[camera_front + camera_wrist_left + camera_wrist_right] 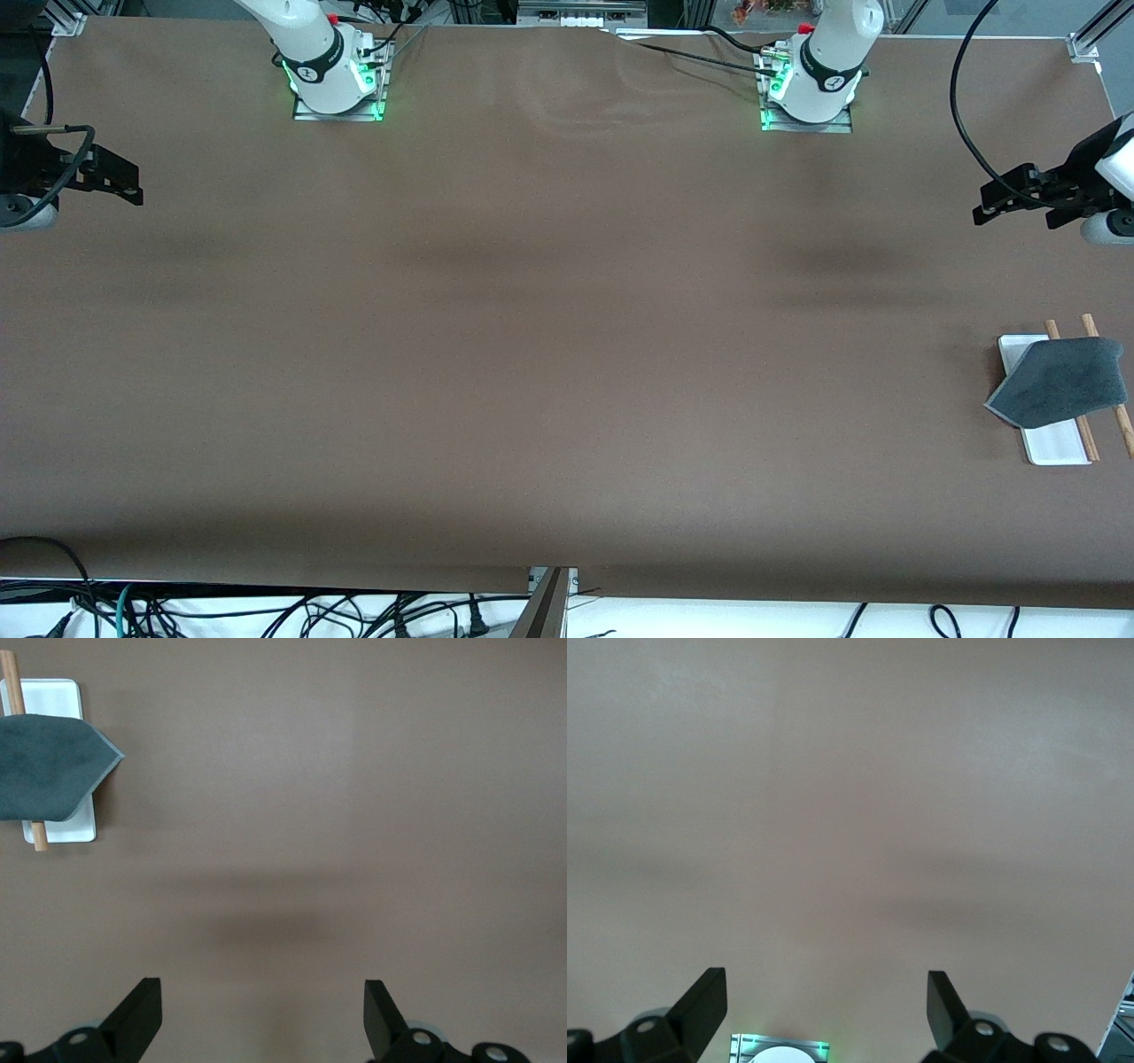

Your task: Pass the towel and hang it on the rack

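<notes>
The dark grey towel (1063, 381) lies draped over the rack (1054, 447), a white base with two brown rods, at the left arm's end of the table. The left wrist view shows the same towel (44, 766) covering most of the rack (55, 695), with one pale-edged corner hanging past the base. My left gripper (982, 204) hovers open and empty over bare table, apart from the rack and toward the arm bases. In its wrist view the left gripper (263, 992) has only tabletop between its fingers. My right gripper (137, 184) waits open over the right arm's end, and the right gripper (827, 988) holds nothing.
The brown table surface stretches wide between the two arms. The right arm's base (337, 89) and the left arm's base (811, 97) stand at the table's edge farthest from the front camera. A black cable (961, 115) loops near the left arm. Cables (266, 616) lie below the near edge.
</notes>
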